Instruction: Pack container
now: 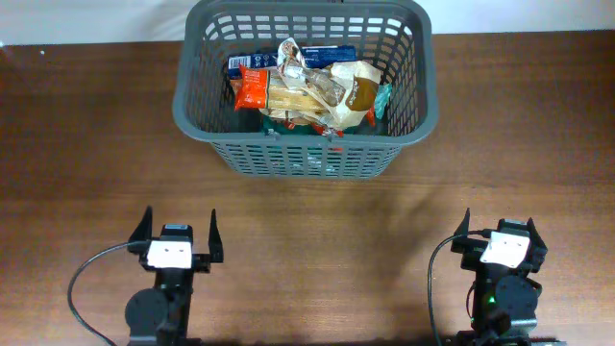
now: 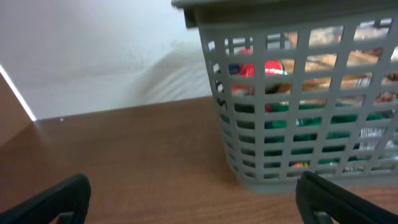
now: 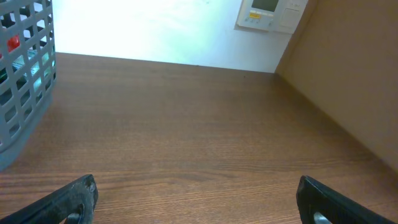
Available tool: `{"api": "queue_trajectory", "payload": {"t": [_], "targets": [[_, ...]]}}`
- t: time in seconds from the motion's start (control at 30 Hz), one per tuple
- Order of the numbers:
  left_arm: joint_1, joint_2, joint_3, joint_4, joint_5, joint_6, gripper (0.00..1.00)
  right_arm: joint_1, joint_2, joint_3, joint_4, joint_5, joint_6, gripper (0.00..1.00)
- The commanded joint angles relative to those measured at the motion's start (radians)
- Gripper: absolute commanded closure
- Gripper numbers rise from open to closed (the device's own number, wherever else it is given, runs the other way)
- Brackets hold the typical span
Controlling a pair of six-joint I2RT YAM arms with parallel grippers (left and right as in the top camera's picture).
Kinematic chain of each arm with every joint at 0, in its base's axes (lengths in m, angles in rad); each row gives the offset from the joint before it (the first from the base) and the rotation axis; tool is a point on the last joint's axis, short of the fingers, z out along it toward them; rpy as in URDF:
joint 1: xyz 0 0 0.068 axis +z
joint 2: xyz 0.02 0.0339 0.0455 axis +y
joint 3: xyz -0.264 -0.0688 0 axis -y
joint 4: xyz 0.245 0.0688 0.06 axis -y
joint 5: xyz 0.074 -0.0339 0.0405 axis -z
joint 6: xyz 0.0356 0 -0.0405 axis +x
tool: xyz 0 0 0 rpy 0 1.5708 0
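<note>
Packing is judged to be at its last step: the container (image 1: pixel 307 159) is set on the wooden table (image 1: pixel 96 144), and snack packets (image 1: pixel 306 91) are heaped inside it, with none seen outside it. The left gripper (image 1: pixel 180 221) and the right gripper (image 1: pixel 500 223) are held on the near side of the container, well apart from it, with jaws spread and nothing held. Only a final check is thought to be called for next.

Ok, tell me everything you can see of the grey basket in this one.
The basket is dark grey plastic, rectangular with rounded corners, slotted lattice walls and a thick rim. It stands upright on the wooden table, at the far middle, holding a pile of snack packets in red, blue, green and tan. The left gripper and the right gripper are open, apart from it.
</note>
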Motion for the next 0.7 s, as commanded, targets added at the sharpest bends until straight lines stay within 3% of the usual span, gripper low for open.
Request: {"api": "queue_trajectory", "payload": {"t": [0.0,0.67], "targets": [[-0.003,-0.030,-0.023,-0.003,-0.004,-0.009,0.01,0.002,-0.012,-0.007,-0.001,0.001,0.014,0.01],[-0.003,-0.068,-0.090,-0.005,-0.004,-0.009,0.01,0.002,-0.012,-0.007,-0.001,0.001,0.014,0.01]]}}
